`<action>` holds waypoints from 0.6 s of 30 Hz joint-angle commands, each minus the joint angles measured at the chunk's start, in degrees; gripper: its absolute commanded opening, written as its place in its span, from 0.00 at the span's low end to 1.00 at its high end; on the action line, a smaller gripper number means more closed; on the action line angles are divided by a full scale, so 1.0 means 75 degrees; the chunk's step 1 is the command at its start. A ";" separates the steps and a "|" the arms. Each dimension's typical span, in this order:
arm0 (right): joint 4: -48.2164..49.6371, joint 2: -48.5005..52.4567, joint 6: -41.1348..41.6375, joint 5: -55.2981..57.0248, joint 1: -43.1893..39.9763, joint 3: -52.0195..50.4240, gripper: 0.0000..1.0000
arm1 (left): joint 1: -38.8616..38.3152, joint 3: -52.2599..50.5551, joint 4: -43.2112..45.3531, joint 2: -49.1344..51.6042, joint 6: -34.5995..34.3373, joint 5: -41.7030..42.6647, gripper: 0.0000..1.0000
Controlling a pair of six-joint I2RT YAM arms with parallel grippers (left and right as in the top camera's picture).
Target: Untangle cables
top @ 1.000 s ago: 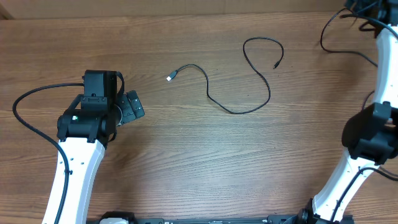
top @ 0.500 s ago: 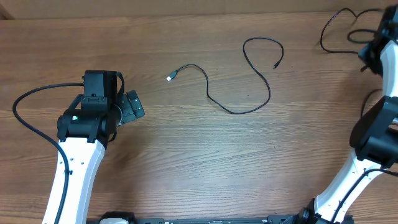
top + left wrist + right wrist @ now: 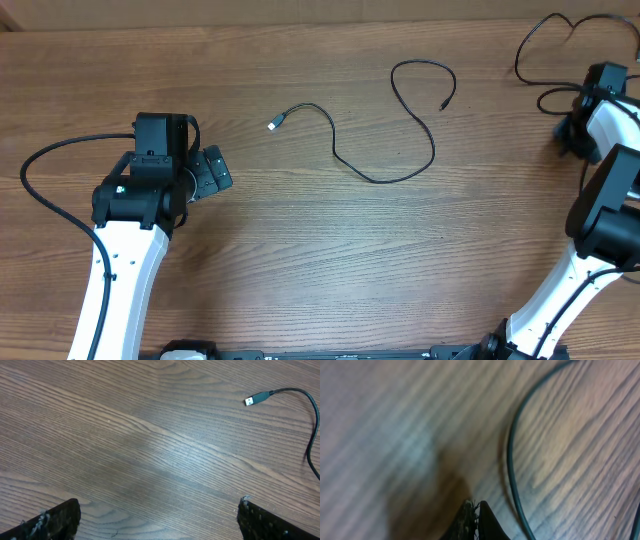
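One cable [image 3: 380, 181] lies loose on the table [image 3: 300, 270] at the upper middle of the overhead view, its silver plug [image 3: 256, 399] at its left end and a loop at its right. The left gripper [image 3: 159, 510] hangs at the left with its jaws spread wide and nothing between them. At the right edge the right gripper [image 3: 474, 521] is pinched closed on nothing, with the second cable [image 3: 510, 460] on the wood just right of its tips.

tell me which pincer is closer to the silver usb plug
Left. The left pincer sits open a short way left of the silver USB plug; the right pincer, shut, is far across the table near its right edge.
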 commanded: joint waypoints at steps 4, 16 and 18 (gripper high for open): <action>0.0099 0.0067 -0.0172 0.0087 -0.0513 -0.0758 0.04 | 0.0038 -0.0006 0.0006 0.0026 -0.0131 0.0026 1.00; 0.0143 0.0061 -0.0210 0.0143 -0.2092 -0.1253 0.04 | 0.0038 -0.0006 0.0006 0.0026 -0.0131 0.0026 1.00; 0.0149 0.0061 -0.0379 0.0143 -0.2326 -0.1145 0.04 | 0.0038 -0.0006 0.0003 0.0026 -0.0131 0.0026 1.00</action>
